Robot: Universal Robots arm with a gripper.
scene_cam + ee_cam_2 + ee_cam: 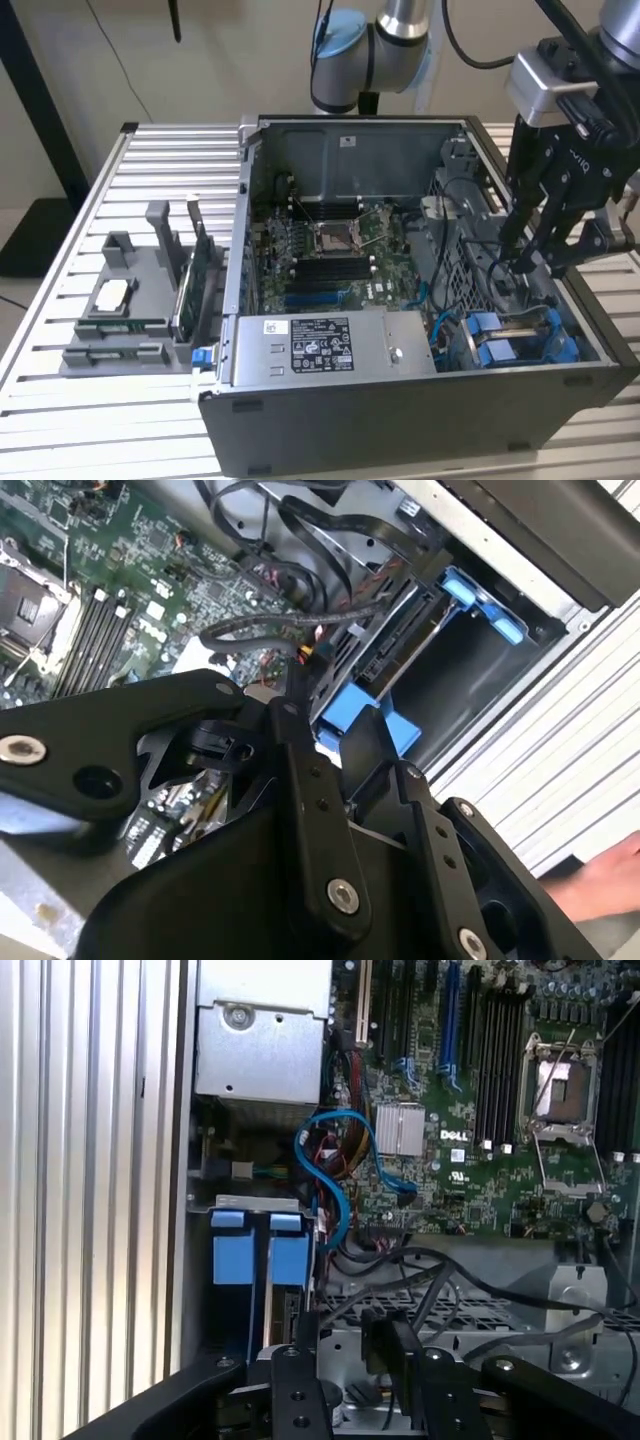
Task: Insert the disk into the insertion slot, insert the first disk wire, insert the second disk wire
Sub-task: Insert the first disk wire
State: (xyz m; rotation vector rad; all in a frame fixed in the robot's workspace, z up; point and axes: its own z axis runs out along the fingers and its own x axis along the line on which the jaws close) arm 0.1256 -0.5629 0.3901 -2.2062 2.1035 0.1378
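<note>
Seeing the gripper [537, 266] hanging inside the open computer case [400, 420], at the corner toward the exterior view's right, with fingers [304, 1332] standing apart, a gap between them and nothing clearly pinched. Finding the disk [520, 335] just below the fingertips and slightly off to one side, sitting in the insertion slot [578, 345] in its blue frame, and judging it already pushed home. Reading its long axis as running along the case's near wall. Noting loose black cables [470, 265] looping close beside the fingers and crowding the way down to the disk's edge; not managing to tell which of them belong to the disk. Passing farther on to the motherboard [330, 250] and the grey power box [320, 345], both well apart from the fingers. Seeing everything resting on a slatted metal table [50, 390], with a grey parts tray [120, 300] standing beside the case.
</note>
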